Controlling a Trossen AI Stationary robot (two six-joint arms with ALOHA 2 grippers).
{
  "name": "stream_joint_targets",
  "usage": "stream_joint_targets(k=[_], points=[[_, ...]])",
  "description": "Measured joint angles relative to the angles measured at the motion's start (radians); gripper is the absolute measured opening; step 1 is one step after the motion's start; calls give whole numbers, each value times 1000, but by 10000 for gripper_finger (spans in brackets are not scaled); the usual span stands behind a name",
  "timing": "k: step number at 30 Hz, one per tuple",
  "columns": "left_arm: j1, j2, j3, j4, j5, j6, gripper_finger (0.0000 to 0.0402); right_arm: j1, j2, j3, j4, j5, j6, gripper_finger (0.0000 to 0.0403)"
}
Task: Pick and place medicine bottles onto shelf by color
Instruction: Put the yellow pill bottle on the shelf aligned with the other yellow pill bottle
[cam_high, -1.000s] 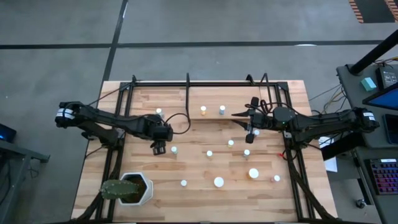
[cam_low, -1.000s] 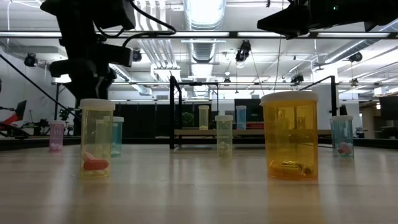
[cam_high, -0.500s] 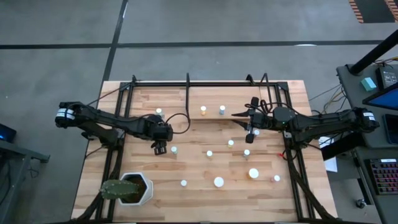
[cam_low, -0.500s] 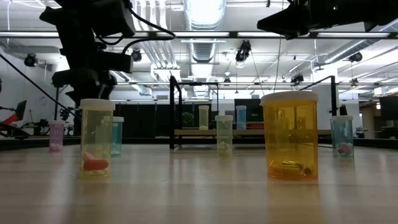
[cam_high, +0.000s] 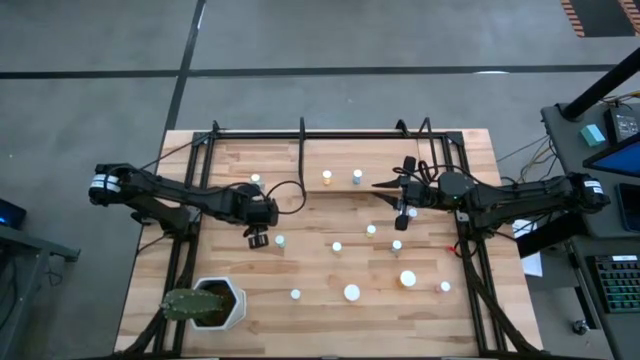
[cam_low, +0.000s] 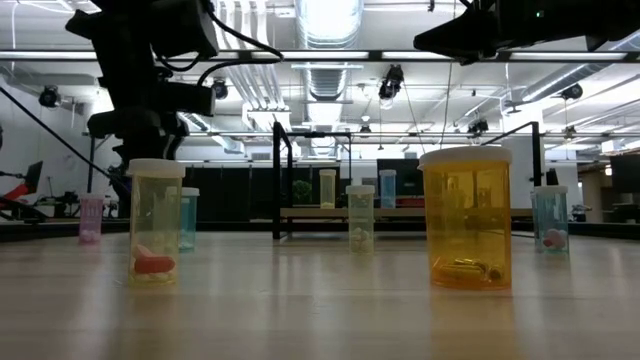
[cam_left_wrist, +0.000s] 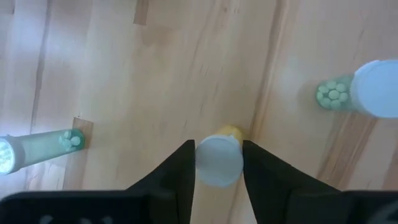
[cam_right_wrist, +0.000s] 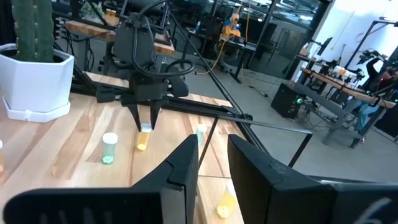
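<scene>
My left gripper (cam_left_wrist: 219, 163) is above the table with a finger on either side of a yellow bottle (cam_left_wrist: 219, 158); the pale cap sits squarely between them, and they look closed onto it, or all but. I come at it from straight above so the fingers clear the two green bottles (cam_left_wrist: 351, 94) standing apart on either flank. From overhead the left gripper (cam_high: 256, 238) hangs over the left-middle of the tabletop (cam_high: 230, 270), short of the shelf (cam_high: 340, 170) at the far edge, where two bottles stand. My right gripper (cam_high: 401, 215) waits beside the shelf, its narrow fingers (cam_right_wrist: 181, 171) holding nothing that I can see
</scene>
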Motion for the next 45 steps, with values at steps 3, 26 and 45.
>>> stream_joint_targets(k=[3, 26, 45], points=[[0, -1, 49, -56, -1, 2, 95, 0, 0, 0, -2, 0, 2, 79], [-25, 155, 779, -319, -3, 261, 90, -1, 0, 0, -19, 0, 15, 73], [-173, 182, 609, -159, 62, 245, 91, 59, 56, 97, -163, -1, 104, 107]])
